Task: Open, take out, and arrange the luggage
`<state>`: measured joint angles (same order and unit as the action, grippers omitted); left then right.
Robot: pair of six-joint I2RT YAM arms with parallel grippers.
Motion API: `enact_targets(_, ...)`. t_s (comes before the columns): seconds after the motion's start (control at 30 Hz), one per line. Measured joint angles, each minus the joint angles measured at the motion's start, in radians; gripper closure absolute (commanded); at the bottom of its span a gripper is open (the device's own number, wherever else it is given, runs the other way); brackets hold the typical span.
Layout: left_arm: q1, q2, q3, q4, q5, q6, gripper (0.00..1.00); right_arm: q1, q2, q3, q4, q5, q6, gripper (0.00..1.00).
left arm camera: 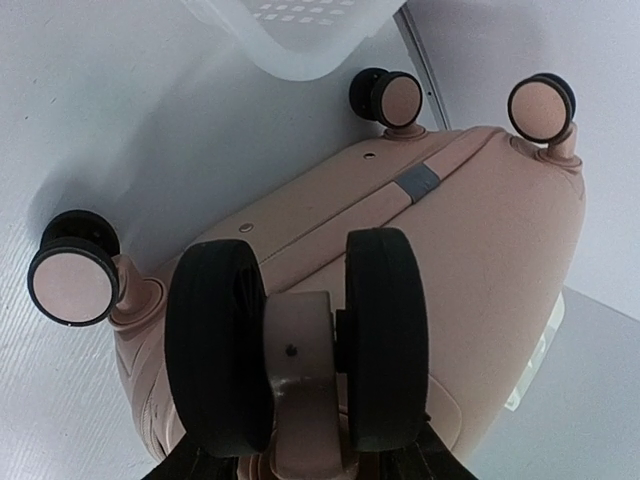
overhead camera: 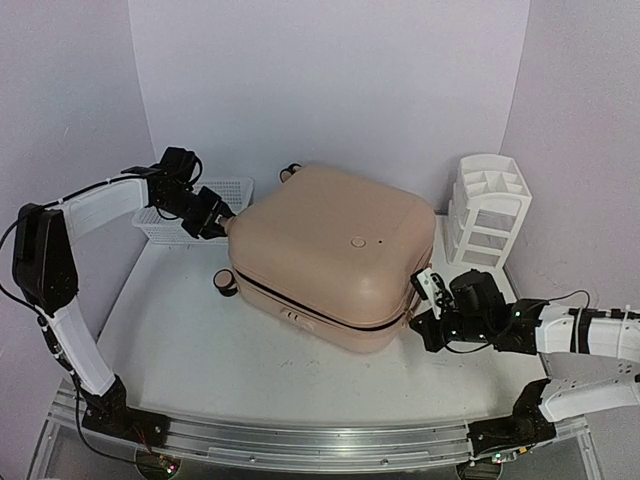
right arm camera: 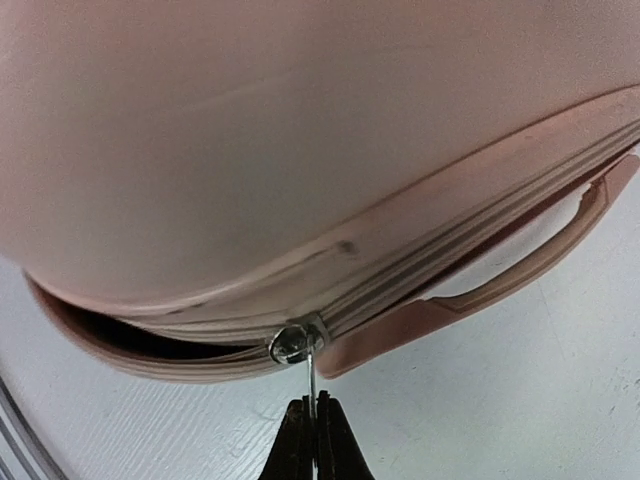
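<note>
Luggage [overhead camera: 335,250] lies flat at bench [overhead camera: 200,350] centre, lid down. Right gripper [right arm camera: 318,412], at its 4 o'clock corner: jaws pinched tight on the zipper pull [right arm camera: 312,378]; the seam gapes dark at 9 o'clock of the slider [right arm camera: 295,343]. Left gripper [overhead camera: 213,215], at the 10 o'clock corner: jaws half-closed around a twin caster wheel [left arm camera: 215,350], apparently bracing. Step: unzipping. The next move likely calls for drawing the pull along the seam with the shell held steady.

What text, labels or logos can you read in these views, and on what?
None readable in any view.
Round emblem on the suitcase lid: too small to tell if it bears lettering.
Grey tab on the suitcase seam: no lettering visible.
White piece by the right gripper: dark specks, too small to read.
</note>
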<state>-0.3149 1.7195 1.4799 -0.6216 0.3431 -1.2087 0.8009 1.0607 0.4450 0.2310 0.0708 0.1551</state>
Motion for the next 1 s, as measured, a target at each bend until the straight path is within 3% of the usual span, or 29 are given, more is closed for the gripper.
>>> enact_targets(0.3,0.048,0.036,0.037,-0.009,0.106,0.132,1.0,-0.301,0.232,0.121,0.04,-0.272,-0.044,1.0)
enact_targets(0.53,0.061,0.036,0.04,-0.016,0.127,0.174,1.0,-0.478,0.412,0.271,0.061,-0.348,-0.041,1.0)
enact_targets(0.93,0.076,0.048,0.1,-0.124,0.161,0.289,1.0,-0.546,0.465,0.367,0.034,-0.292,-0.039,1.0)
enact_targets(1.0,0.078,0.048,0.104,-0.143,0.166,0.307,1.0,-0.562,0.497,0.43,-0.022,-0.291,-0.052,0.93)
